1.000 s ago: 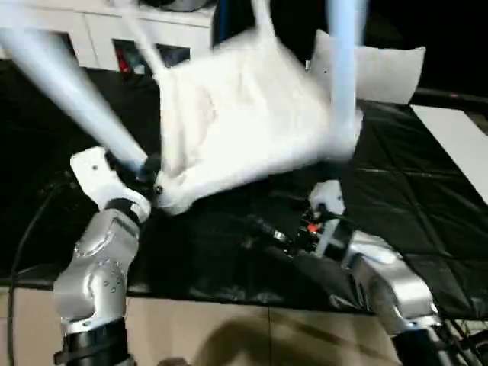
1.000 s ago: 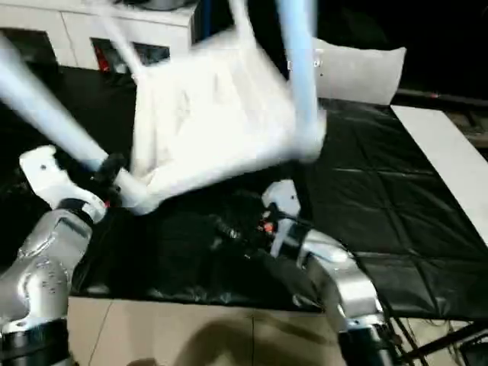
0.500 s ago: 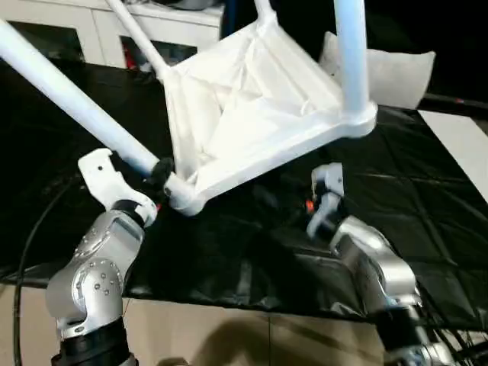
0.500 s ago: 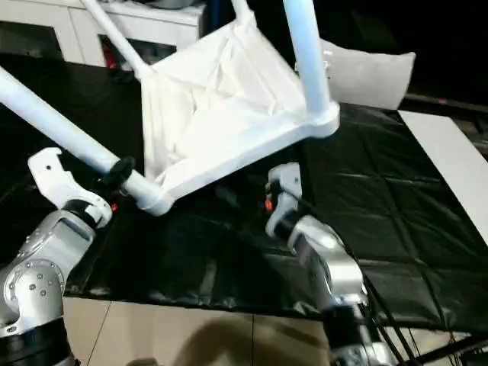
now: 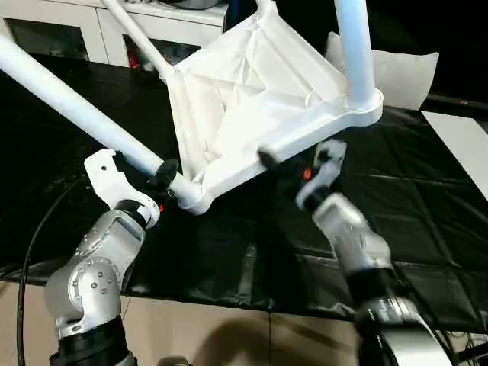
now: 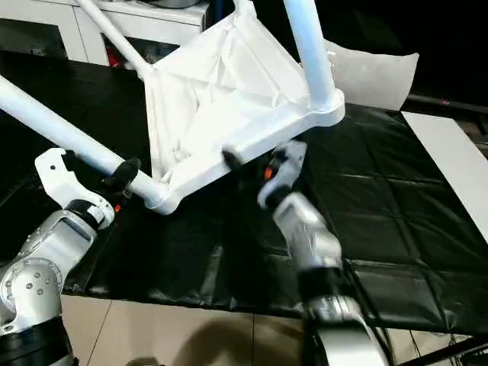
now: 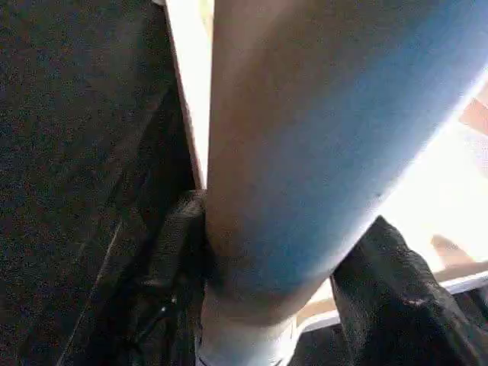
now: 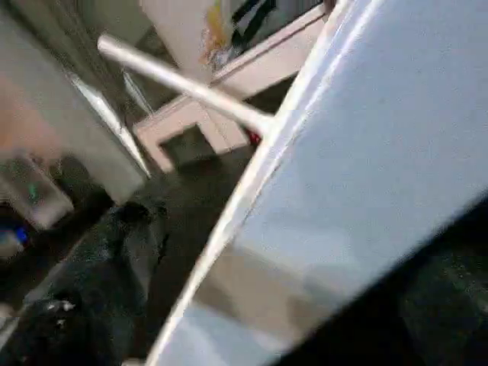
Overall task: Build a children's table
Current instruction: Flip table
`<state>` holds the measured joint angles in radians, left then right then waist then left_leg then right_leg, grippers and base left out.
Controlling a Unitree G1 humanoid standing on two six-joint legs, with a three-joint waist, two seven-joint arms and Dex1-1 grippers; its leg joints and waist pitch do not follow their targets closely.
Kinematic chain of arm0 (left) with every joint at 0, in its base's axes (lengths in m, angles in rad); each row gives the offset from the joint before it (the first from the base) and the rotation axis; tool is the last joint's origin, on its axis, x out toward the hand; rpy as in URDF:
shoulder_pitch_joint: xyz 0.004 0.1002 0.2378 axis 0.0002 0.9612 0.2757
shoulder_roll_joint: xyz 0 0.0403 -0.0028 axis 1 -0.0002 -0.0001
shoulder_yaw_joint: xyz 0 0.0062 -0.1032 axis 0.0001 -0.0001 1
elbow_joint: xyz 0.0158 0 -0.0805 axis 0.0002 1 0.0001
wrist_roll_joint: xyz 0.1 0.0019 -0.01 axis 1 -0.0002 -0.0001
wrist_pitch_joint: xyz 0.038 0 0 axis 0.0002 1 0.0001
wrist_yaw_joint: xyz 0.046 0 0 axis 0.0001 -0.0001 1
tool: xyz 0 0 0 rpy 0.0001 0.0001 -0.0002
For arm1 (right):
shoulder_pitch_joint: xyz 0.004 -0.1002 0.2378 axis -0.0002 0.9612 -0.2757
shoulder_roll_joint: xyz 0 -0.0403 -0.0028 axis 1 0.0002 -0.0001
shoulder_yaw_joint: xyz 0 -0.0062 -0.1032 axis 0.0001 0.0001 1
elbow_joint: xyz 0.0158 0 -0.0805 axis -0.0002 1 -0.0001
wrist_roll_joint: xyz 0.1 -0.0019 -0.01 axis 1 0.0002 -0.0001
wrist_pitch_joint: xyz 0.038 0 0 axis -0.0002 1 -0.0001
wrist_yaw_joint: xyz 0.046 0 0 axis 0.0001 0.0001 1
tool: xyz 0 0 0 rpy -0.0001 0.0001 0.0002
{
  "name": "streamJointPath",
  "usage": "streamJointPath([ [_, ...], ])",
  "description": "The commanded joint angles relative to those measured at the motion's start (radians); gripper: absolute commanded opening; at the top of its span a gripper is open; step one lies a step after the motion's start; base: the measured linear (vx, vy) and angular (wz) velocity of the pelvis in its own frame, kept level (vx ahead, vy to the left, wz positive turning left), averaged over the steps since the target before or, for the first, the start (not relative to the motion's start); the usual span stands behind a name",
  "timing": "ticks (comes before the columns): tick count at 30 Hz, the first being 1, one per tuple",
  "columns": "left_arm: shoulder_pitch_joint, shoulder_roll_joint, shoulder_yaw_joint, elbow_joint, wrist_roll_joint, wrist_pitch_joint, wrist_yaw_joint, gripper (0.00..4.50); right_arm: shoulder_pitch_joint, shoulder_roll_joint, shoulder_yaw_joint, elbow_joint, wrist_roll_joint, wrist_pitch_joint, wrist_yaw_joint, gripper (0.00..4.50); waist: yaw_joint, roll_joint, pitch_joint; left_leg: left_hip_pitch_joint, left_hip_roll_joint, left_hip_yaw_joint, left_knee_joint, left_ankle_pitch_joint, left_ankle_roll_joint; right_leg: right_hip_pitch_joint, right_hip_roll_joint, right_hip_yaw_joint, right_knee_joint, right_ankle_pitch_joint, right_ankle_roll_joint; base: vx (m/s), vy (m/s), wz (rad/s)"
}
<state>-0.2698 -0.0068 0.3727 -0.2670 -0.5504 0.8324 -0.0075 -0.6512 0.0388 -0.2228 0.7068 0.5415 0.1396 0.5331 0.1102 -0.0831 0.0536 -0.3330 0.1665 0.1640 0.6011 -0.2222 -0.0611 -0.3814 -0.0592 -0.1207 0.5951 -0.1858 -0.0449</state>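
The table (image 5: pixel 259 107) hangs tilted above the black sheet (image 5: pixel 427 221), ribbed underside toward me, legs fitted in its corner sockets. My left end effector (image 5: pixel 166 177) is clamped on one leg (image 5: pixel 76 107) right beside its socket. My right end effector (image 5: pixel 293 156) has its fingers spread wide at the table's near rim, gripping nothing. Behind stand a white cabinet (image 5: pixel 91 30) and a pillow (image 5: pixel 404 76).
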Motion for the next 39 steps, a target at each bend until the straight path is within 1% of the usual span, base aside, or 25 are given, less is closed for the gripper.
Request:
streamJointPath([
  [1, 0.015, -0.018, -0.057, 0.074, -0.036, 0.069, -0.034, 1.95, -0.048, 0.005, -0.031, 0.059, 0.020, -0.041, 0.003, 4.50, -0.010, 0.017, -0.050, -0.003, 0.078, -0.025, -0.083, -0.140, 0.015, 0.043, -0.112, 0.079, -0.073, -0.269, -0.119, 0.000, 0.000, 0.00],
  [2, 0.013, -0.012, -0.063, 0.077, -0.032, 0.070, -0.041, 1.95, -0.077, 0.009, -0.040, 0.105, 0.016, -0.062, -0.001, 4.50, -0.010, 0.017, -0.051, -0.003, 0.079, -0.024, -0.083, -0.147, 0.012, 0.042, -0.113, 0.078, -0.074, -0.280, -0.119, 0.000, 0.000, 0.00],
  [3, 0.013, -0.003, -0.077, 0.078, -0.024, 0.070, -0.051, 1.95, -0.104, 0.017, -0.060, 0.138, 0.036, -0.063, 0.006, 4.50, -0.010, 0.018, -0.051, 0.000, 0.078, -0.024, -0.083, -0.159, 0.006, 0.040, -0.112, 0.077, -0.076, -0.302, -0.116, 0.000, 0.000, 0.00],
  [5, 0.013, 0.009, -0.094, 0.080, -0.017, 0.070, -0.062, 1.95, -0.141, 0.028, -0.089, 0.182, 0.065, -0.058, 0.019, 4.50, -0.010, 0.019, -0.051, 0.001, 0.078, -0.023, -0.084, -0.166, 0.006, 0.039, -0.111, 0.078, -0.074, -0.302, -0.118, 0.000, 0.000, 0.00],
  [6, 0.016, 0.032, -0.133, 0.079, 0.003, 0.067, -0.084, 1.95, -0.180, 0.041, -0.113, 0.225, 0.094, -0.042, 0.042, 4.50, -0.009, 0.020, -0.052, 0.001, 0.081, -0.023, -0.084, -0.152, 0.007, 0.038, -0.111, 0.080, -0.071, -0.271, -0.122, 0.000, 0.000, 0.00],
  [7, 0.016, 0.036, -0.142, 0.079, 0.007, 0.066, -0.089, 1.95, -0.189, 0.043, -0.117, 0.236, 0.097, -0.041, 0.046, 4.50, -0.009, 0.019, -0.055, 0.001, 0.082, -0.022, -0.083, -0.131, 0.009, 0.040, -0.110, 0.078, -0.065, -0.236, -0.131, 0.000, 0.000, 0.00],
  [9, 0.015, 0.045, -0.167, 0.079, 0.008, 0.068, -0.112, 1.95, -0.209, 0.051, -0.122, 0.262, 0.099, -0.040, 0.048, 4.21, -0.008, 0.020, -0.055, 0.000, 0.083, -0.022, -0.082, -0.113, 0.011, 0.039, -0.111, 0.079, -0.060, -0.205, -0.144, 0.000, 0.000, 0.00],
  [10, 0.014, 0.052, -0.187, 0.079, 0.013, 0.068, -0.127, 1.95, -0.228, 0.057, -0.136, 0.291, 0.109, -0.040, 0.048, 4.14, -0.008, 0.019, -0.058, -0.003, 0.082, -0.019, -0.080, -0.080, 0.016, 0.043, -0.113, 0.079, -0.054, -0.166, -0.159, 0.000, 0.000, 0.00],
  [12, 0.013, 0.056, -0.197, 0.079, 0.018, 0.068, -0.131, 1.95, -0.239, 0.062, -0.149, 0.309, 0.119, -0.042, 0.047, 4.02, -0.007, 0.018, -0.058, -0.003, 0.081, -0.017, -0.077, -0.070, 0.021, 0.043, -0.114, 0.081, -0.054, -0.156, -0.166, 0.000, 0.000, 0.00],
  [13, 0.016, 0.066, -0.210, 0.079, 0.023, 0.071, -0.139, 1.95, -0.257, 0.068, -0.174, 0.334, 0.139, -0.043, 0.044, 3.89, -0.005, 0.021, -0.058, -0.004, 0.081, -0.016, -0.077, -0.066, 0.025, 0.043, -0.114, 0.081, -0.053, -0.156, -0.170, 0.000, 0.000, 0.00],
  [14, 0.017, 0.071, -0.216, 0.078, 0.025, 0.073, -0.143, 1.95, -0.266, 0.070, -0.186, 0.348, 0.148, -0.044, 0.043, 3.78, -0.006, 0.021, -0.057, -0.003, 0.081, -0.016, -0.078, -0.075, 0.026, 0.043, -0.114, 0.080, -0.055, -0.167, -0.169, 0.000, 0.000, 0.00],
  [15, 0.018, 0.072, -0.217, 0.078, 0.025, 0.073, -0.143, 1.95, -0.267, 0.071, -0.187, 0.349, 0.148, -0.044, 0.043, 3.71, -0.007, 0.021, -0.055, -0.003, 0.082, -0.016, -0.079, -0.095, 0.022, 0.042, -0.114, 0.079, -0.058, -0.197, -0.167, 0.000, 0.000, 0.00],
  [16, 0.025, 0.086, -0.229, 0.072, 0.021, 0.082, -0.152, 1.95, -0.295, 0.075, -0.218, 0.385, 0.161, -0.057, 0.041, 3.71, -0.006, 0.023, -0.055, -0.003, 0.082, -0.016, -0.079, -0.105, 0.016, 0.041, -0.116, 0.080, -0.060, -0.213, -0.164, 0.000, 0.000, 0.00],
  [17, 0.027, 0.090, -0.233, 0.070, 0.020, 0.085, -0.155, 1.95, -0.303, 0.076, -0.226, 0.394, 0.164, -0.061, 0.039, 3.66, -0.007, 0.024, -0.055, -0.004, 0.082, -0.017, -0.080, -0.109, 0.014, 0.042, -0.115, 0.078, -0.059, -0.222, -0.164, 0.000, 0.000, 0.00],
  [19, 0.030, 0.097, -0.241, 0.067, 0.022, 0.086, -0.163, 1.95, -0.319, 0.073, -0.242, 0.419, 0.168, -0.074, 0.040, 3.32, -0.006, 0.025, -0.054, -0.004, 0.082, -0.016, -0.079, -0.111, 0.013, 0.041, -0.115, 0.078, -0.061, -0.234, -0.160, 0.000, 0.000, 0.00],
  [22, 0.036, 0.106, -0.245, 0.058, 0.027, 0.087, -0.179, 1.95, -0.341, 0.067, -0.274, 0.454, 0.175, -0.100, 0.049, 3.25, -0.005, 0.029, -0.055, -0.005, 0.082, -0.015, -0.078, -0.093, 0.017, 0.041, -0.115, 0.079, -0.059, -0.210, -0.166, 0.000, 0.000, 0.00],
  [24, 0.040, 0.120, -0.250, 0.053, 0.024, 0.093, -0.191, 1.95, -0.349, 0.064, -0.285, 0.463, 0.176, -0.115, 0.049, 2.90, -0.005, 0.031, -0.058, -0.005, 0.082, -0.015, -0.076, -0.074, 0.020, 0.040, -0.113, 0.078, -0.053, -0.181, -0.174, 0.000, 0.000, 0.00],
  [27, 0.046, 0.138, -0.257, 0.046, 0.018, 0.100, -0.210, 1.95, -0.357, 0.057, -0.296, 0.474, 0.173, -0.125, 0.049, 2.82, -0.005, 0.029, -0.064, -0.010, 0.079, -0.014, -0.070, -0.017, 0.038, 0.042, -0.111, 0.078, -0.039, -0.099, -0.195, 0.000, 0.000, 0.00],
  [28, 0.051, 0.147, -0.260, 0.040, 0.013, 0.104, -0.217, 1.94, -0.363, 0.051, -0.305, 0.483, 0.172, -0.132, 0.051, 2.59, -0.005, 0.030, -0.068, -0.012, 0.080, -0.013, -0.065, 0.013, 0.048, 0.041, -0.111, 0.078, -0.033, -0.054, -0.208, 0.000, 0.000, 0.00],
  [29, 0.053, 0.150, -0.260, 0.036, 0.011, 0.106, -0.219, 1.94, -0.366, 0.048, -0.308, 0.489, 0.171, -0.137, 0.051, 2.59, -0.006, 0.029, -0.067, -0.014, 0.079, -0.012, -0.065, 0.016, 0.052, 0.041, -0.110, 0.078, -0.030, -0.042, -0.216, 0.000, 0.000, 0.00],
  [31, 0.059, 0.158, -0.261, 0.031, 0.009, 0.111, -0.227, 1.93, -0.369, 0.043, -0.307, 0.498, 0.162, -0.151, 0.054, 2.45, -0.005, 0.029, -0.062, -0.015, 0.076, -0.008, -0.066, -0.018, 0.061, 0.039, -0.112, 0.080, -0.038, -0.069, -0.220, 0.000, 0.000, 0.00],
  [34, 0.068, 0.169, -0.269, 0.025, 0.010, 0.113, -0.239, 1.93, -0.371, 0.041, -0.306, 0.504, 0.152, -0.158, 0.059, 2.09, -0.004, 0.028, -0.058, -0.016, 0.077, -0.010, -0.068, -0.059, 0.049, 0.041, -0.112, 0.079, -0.046, -0.154, -0.195, 0.000, 0.000, 0.00],
  [35, 0.070, 0.170, -0.270, 0.023, 0.010, 0.113, -0.241, 1.93, -0.371, 0.040, -0.306, 0.505, 0.149, -0.160, 0.061, 2.05, -0.005, 0.029, -0.059, -0.016, 0.077, -0.010, -0.068, -0.061, 0.048, 0.040, -0.111, 0.078, -0.047, -0.160, -0.192, 0.000, 0.000, 0.00],
  [37, 0.075, 0.179, -0.280, 0.021, 0.019, 0.106, -0.247, 1.93, -0.369, 0.039, -0.300, 0.504, 0.140, -0.165, 0.061, 1.99, -0.007, 0.024, -0.059, -0.016, 0.077, -0.010, -0.068, -0.061, 0.045, 0.040, -0.109, 0.078, -0.046, -0.165, -0.187, 0.000, 0.000, 0.00],
  [39, 0.082, 0.203, -0.310, 0.015, 0.046, 0.065, -0.273, 1.93, -0.368, 0.036, -0.296, 0.503, 0.131, -0.171, 0.060, 1.94, -0.008, 0.026, -0.059, -0.015, 0.077, -0.012, -0.068, -0.048, 0.050, 0.038, -0.108, 0.077, -0.043, -0.152, -0.188, 0.000, 0.000, 0.00],
])
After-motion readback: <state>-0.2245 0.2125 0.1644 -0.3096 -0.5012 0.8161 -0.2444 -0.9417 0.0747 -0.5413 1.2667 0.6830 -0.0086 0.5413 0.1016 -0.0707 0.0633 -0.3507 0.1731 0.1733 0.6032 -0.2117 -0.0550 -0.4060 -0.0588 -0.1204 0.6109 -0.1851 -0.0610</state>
